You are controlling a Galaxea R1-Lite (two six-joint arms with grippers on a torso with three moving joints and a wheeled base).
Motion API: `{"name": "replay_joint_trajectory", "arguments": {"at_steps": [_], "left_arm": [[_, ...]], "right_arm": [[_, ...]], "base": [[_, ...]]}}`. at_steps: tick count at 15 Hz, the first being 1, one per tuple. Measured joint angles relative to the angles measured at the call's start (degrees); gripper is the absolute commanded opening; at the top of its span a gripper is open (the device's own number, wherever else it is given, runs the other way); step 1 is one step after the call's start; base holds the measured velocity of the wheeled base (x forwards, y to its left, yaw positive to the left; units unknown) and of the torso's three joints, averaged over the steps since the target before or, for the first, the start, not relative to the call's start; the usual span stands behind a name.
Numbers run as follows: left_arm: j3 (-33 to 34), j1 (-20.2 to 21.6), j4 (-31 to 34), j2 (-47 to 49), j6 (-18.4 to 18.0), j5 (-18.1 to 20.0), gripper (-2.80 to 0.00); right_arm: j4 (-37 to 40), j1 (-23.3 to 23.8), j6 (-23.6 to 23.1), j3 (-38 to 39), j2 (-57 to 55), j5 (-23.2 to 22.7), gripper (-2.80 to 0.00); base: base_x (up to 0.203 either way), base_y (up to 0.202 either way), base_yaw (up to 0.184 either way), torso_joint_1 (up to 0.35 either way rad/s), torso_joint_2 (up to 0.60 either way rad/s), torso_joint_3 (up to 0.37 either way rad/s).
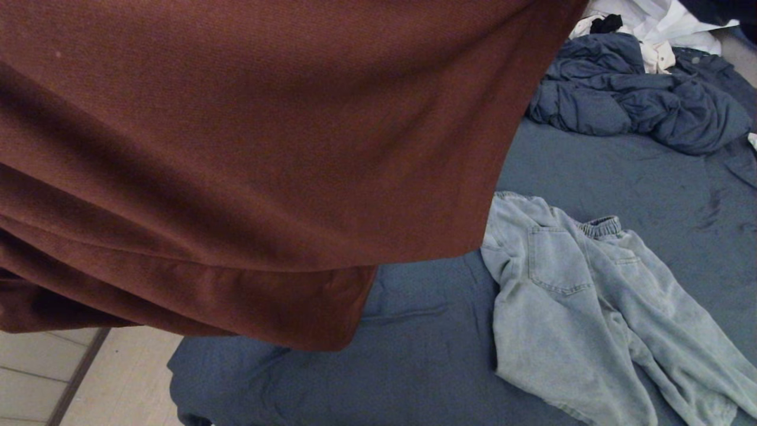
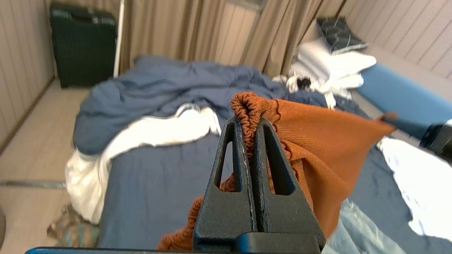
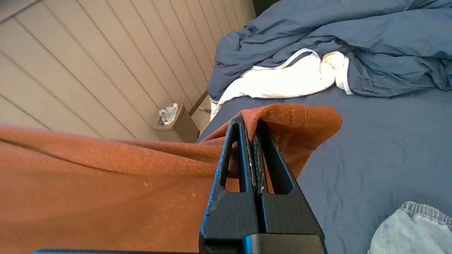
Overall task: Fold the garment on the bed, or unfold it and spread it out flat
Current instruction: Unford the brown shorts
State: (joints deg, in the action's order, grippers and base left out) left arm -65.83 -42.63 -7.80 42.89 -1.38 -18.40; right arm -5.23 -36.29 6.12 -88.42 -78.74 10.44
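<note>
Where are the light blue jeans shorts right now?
The light denim shorts lie flat on the bed, right side of the head view, beside the lifted rust-brown garment.

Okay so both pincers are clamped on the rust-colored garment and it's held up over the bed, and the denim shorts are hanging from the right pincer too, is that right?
Not quite. The denim shorts lie flat on the bed, held by nothing, as the head view shows. The rest holds: the left pincer and the right pincer are both clamped on the rust-colored garment, held up over the bed.

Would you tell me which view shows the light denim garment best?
The head view: the denim garment lies there nearly whole on the bed. The right wrist view catches only its waistband corner, the left wrist view a pale sliver.
</note>
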Motion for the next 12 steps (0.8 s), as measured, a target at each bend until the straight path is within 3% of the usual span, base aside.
{"name": "replay_joint_trajectory", "arguments": {"at_steps": [4, 7, 12], "left_arm": [[-4.42, 0.18, -0.58, 4.64, 0.87, -0.69, -2.8], [-8.72, 0.68, -0.78, 12.63, 4.7, -0.75, -2.8], [-13.42, 7.55, -5.46, 29.38, 10.43, 3.2, -2.8]], "right_arm": [[-0.2, 1.69, 0.0, -1.35, -3.64, 0.34, -2.8], [-0.52, 8.23, 0.01, -3.65, -9.05, 0.01, -2.8], [-4.38, 15.81, 0.24, -4.0, -17.66, -1.23, -2.8]], "base": [[0.0, 0.0, 0.0, 0.0, 0.0, 0.0], [0.0, 0.0, 0.0, 0.0, 0.0, 0.0], [0.0, 0.0, 0.0, 0.0, 0.0, 0.0]]}}
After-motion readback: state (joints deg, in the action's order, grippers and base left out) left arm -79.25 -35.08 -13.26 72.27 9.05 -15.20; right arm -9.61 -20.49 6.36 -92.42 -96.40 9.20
